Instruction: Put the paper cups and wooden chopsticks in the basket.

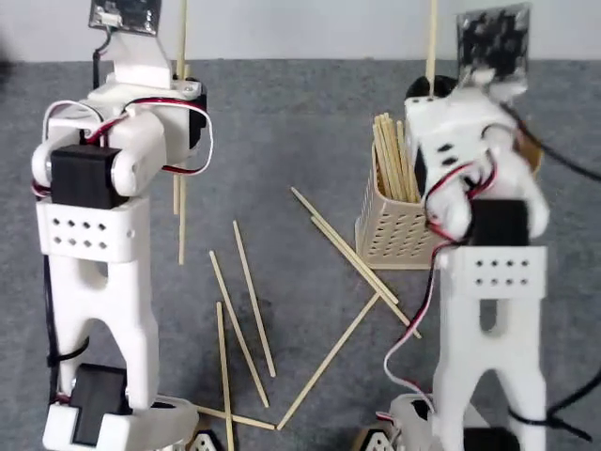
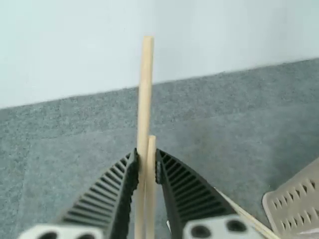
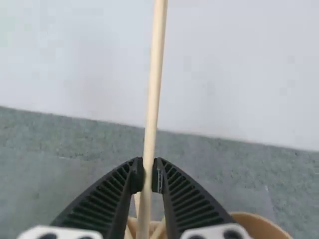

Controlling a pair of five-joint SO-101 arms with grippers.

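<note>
**Chopsticks (image 1: 181, 38) held upright, left and right**

My right hand (image 3: 148, 175) is pinched tight on a single chopstick (image 3: 152, 74). It stands upright above the basket (image 1: 390, 235), which sits on the right side of the bench (image 1: 282, 122). A bundle of chopsticks (image 1: 392, 160) leans inside the basket. A tan rim (image 3: 256, 221) shows just beside the bundle; it belongs to a round cup.

My left hand (image 2: 147, 167) is clamped on two chopsticks (image 2: 145, 89), side by side and upright. It is at the far left, well apart from the basket.

Between my arms, loose chopsticks (image 1: 246, 315) lie scattered on the grey bench, and some cross at the near edge. Two long ones slant from the middle past the basket's near left corner.
</note>
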